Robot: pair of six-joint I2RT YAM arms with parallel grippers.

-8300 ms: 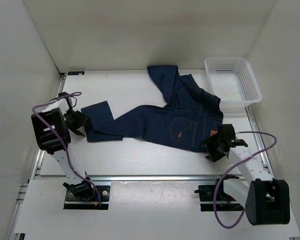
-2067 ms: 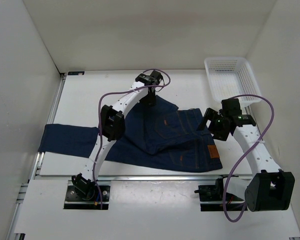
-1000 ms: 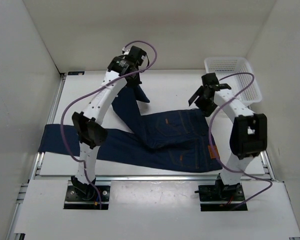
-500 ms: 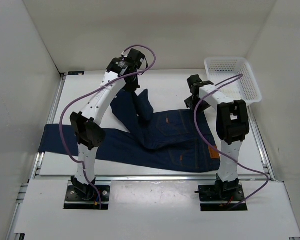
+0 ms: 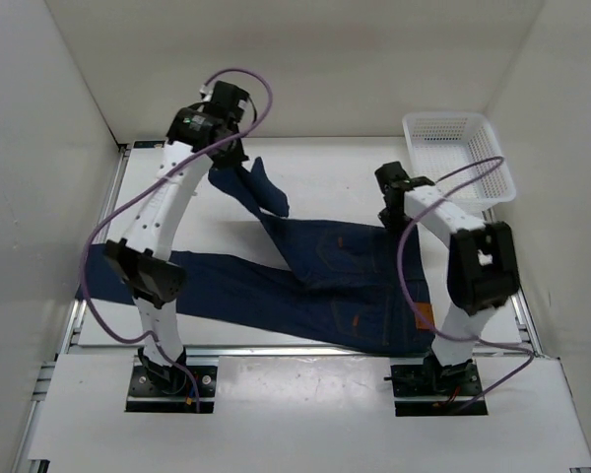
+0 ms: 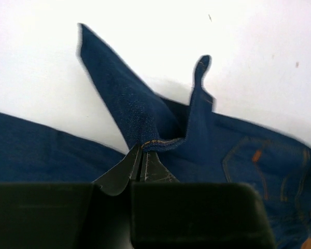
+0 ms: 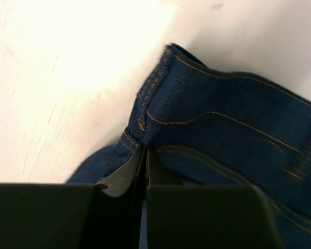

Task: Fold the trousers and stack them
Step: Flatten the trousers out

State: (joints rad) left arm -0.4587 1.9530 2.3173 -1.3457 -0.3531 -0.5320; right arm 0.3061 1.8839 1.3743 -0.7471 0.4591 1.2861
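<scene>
Grips the trousers [image 5: 345, 286] at two places. At the left gripper [image 6: 142, 153], jaws pinched shut on the hem of one leg, held up off the table [image 5: 325, 182] at the far left-centre, cloth slanting down from the fingers toward the seat. At the right gripper [image 7: 145, 151], jaws likewise closed on an orange-stitched edge at the far side of the waist end, probably a waistband corner, though the wrist view is too close to be sure. Leaves the other leg flat, running out to the table's left edge, with the waist toward the right arm's base. Sets the long axis left to right, the raised leg angled away on the far side. Likely calls for swinging that hem nearward and leftward onto the flat leg, waist pinned by the right. Keeps apart from the white basket [image 5: 453, 163].
</scene>
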